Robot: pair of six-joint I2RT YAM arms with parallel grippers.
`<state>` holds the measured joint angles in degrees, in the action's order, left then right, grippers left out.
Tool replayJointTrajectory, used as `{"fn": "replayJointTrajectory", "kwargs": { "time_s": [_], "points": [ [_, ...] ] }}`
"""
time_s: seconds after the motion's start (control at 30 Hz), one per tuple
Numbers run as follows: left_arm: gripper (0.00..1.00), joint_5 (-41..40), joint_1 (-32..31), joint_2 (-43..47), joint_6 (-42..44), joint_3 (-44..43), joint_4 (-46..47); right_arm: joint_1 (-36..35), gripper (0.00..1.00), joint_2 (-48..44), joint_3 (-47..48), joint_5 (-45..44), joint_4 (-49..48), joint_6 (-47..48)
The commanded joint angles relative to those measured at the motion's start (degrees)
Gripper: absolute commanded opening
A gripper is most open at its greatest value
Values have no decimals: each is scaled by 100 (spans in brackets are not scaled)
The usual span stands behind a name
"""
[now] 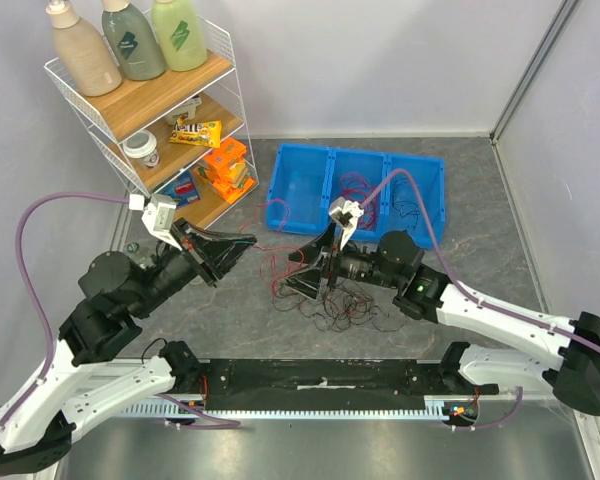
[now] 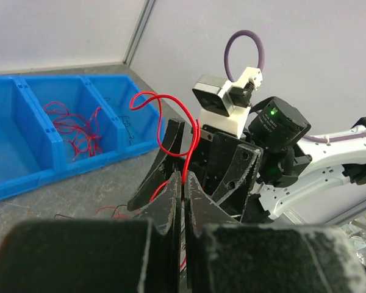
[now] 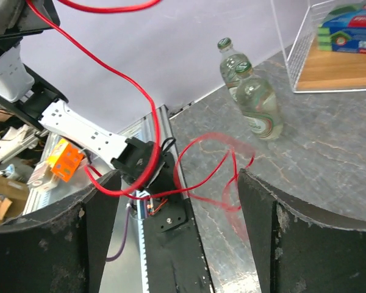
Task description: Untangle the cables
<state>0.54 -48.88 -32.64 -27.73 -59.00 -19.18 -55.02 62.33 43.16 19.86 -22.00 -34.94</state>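
Note:
A loose clump of thin red and black cables (image 1: pixel 325 305) lies on the grey table in front of the arms. My left gripper (image 1: pixel 248 247) (image 2: pixel 184 180) is shut on one red cable (image 2: pixel 160 101), which loops up above its tips. My right gripper (image 1: pixel 302 270) (image 3: pixel 178 189) faces it at close range, open wide. That red cable (image 3: pixel 198 177) hangs in loops between the right fingers (image 3: pixel 88 232) without being pinched. In the left wrist view the right gripper (image 2: pixel 204 160) stands just behind the left tips. More red cables (image 2: pixel 76 128) lie in the bin.
A blue three-compartment bin (image 1: pixel 295 190) stands behind the grippers, holding red and black wires. A wire shelf (image 1: pixel 155 95) with bottles and boxes is at the back left. Two green glass bottles (image 3: pixel 256 104) stand on the table near the shelf.

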Motion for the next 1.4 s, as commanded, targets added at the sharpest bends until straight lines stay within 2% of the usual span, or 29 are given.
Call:
{"fn": "replayJointTrajectory", "kwargs": {
  "time_s": [0.0, 0.1, 0.17, 0.37, 0.53, 0.67, 0.77, 0.93, 1.0, 1.17, 1.27, 1.3, 1.33, 1.37],
  "points": [
    [2, 96, -7, -84, -181, 73, 283, -52, 82, 219, 158, 336, -868, -426],
    [2, 114, -7, -84, -198, 178, 371, -43, 79, 192, 114, 151, -737, -400],
    [2, 96, -7, -84, -207, 214, 406, -44, 78, 114, 105, -86, -307, -234],
    [2, 122, -7, -128, -233, 258, 398, -43, 80, -238, -237, -141, 248, 153],
    [2, 192, -7, -146, -251, 284, 389, -52, 86, -589, -650, 326, -138, 84],
    [2, 350, -7, -181, -339, 363, 450, -52, 88, -757, -563, -278, 2, -13],
    [2, 482, -7, -190, -453, 425, 520, -43, 89, -635, -335, -921, 310, -92],
    [2, 667, -7, -190, -628, 469, 573, -35, 82, -116, -36, -598, 188, -206],
    [2, 711, -7, -172, -690, 530, 643, -44, 74, -10, -62, -483, 39, -285],
    [2, 501, -7, -277, -734, 679, 592, -52, 26, -115, -176, -429, 45, -365],
    [2, -174, -16, -540, -717, 758, 206, -43, 5, -448, -159, -1007, 677, -155],
    [2, -472, -7, -681, -786, 820, 21, -43, 0, -562, -132, -1271, 897, -67],
    [2, -649, 1, -821, -883, 872, -120, -43, 0, -677, -89, -1578, 1073, 4],
    [8, -616, -16, -988, -927, 916, -182, -43, 0, -756, -36, -1816, 1258, 83]
  ]
}}
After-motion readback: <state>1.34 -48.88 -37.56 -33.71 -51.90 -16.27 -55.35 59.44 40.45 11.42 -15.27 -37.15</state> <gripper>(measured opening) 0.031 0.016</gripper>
